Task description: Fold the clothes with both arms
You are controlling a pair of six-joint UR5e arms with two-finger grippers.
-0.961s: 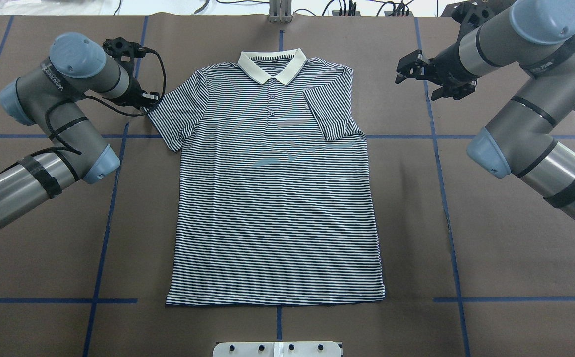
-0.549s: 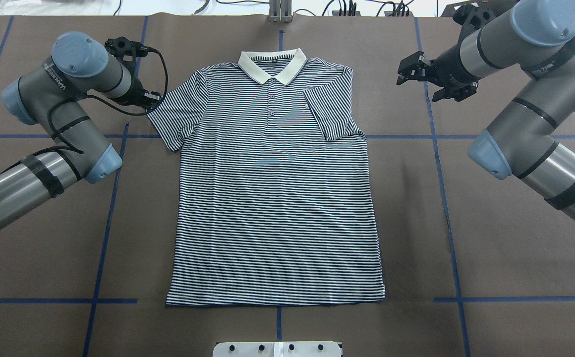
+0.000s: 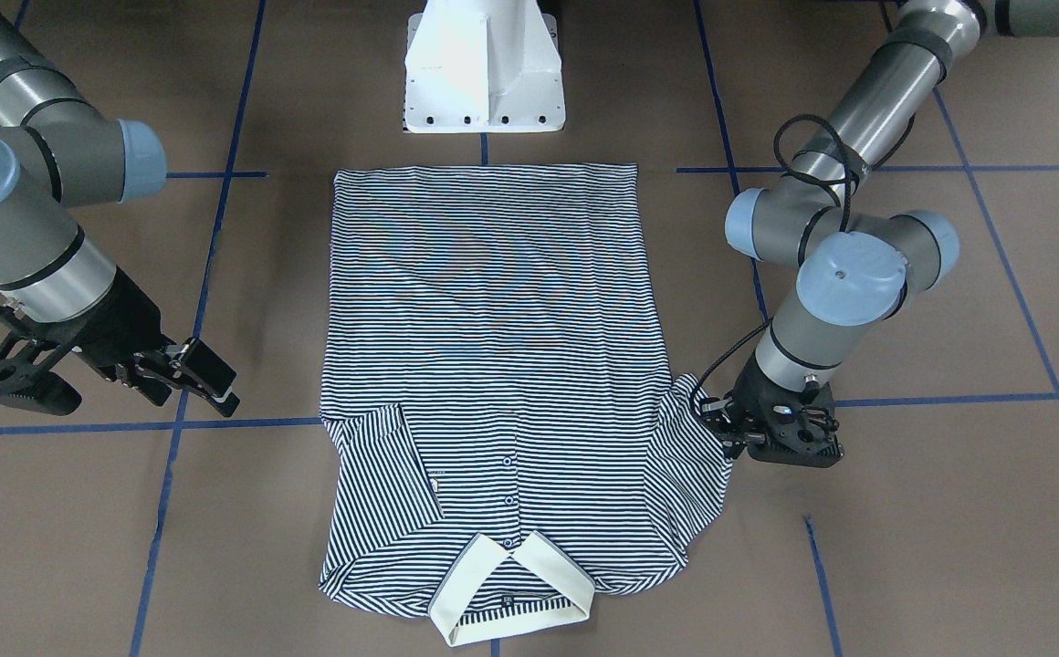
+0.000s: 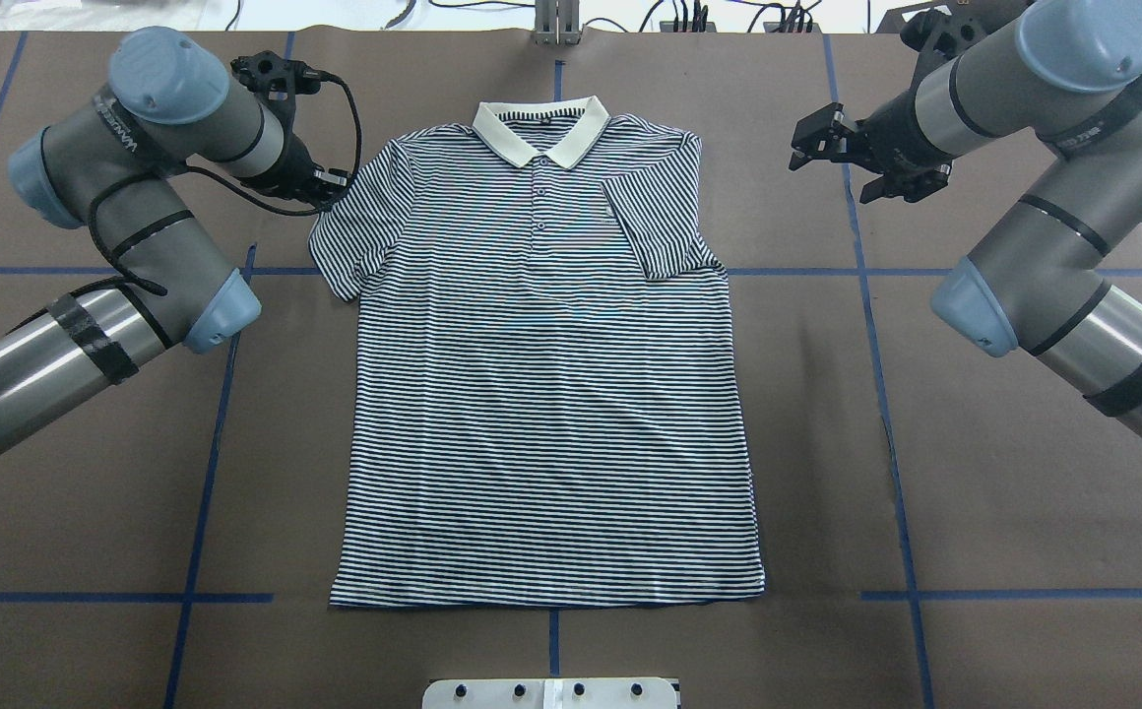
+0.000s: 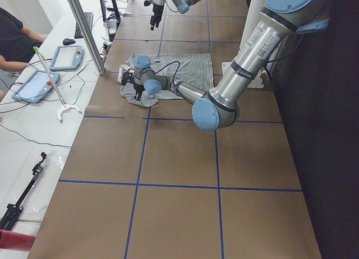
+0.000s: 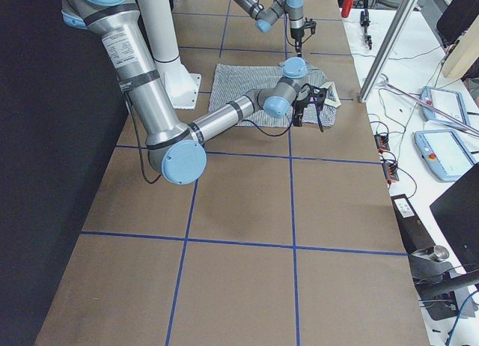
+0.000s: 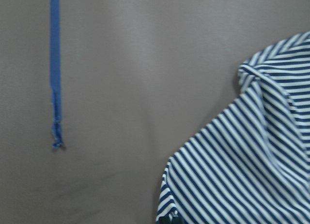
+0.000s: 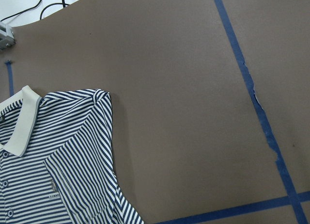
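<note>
Overhead exterior: left gripper (image 4: 331, 186), perhaps sleeve-edge (image 4: 337, 239)

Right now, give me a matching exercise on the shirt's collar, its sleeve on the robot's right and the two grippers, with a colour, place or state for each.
Things:
1 collar
2 sleeve on the robot's right
3 left gripper
4 right gripper

States:
A open, over bare table
B cream
C folded in over the chest
D pinching the other sleeve at its edge

Pairs: 1-B; 2-C; 3-D; 4-A
</note>
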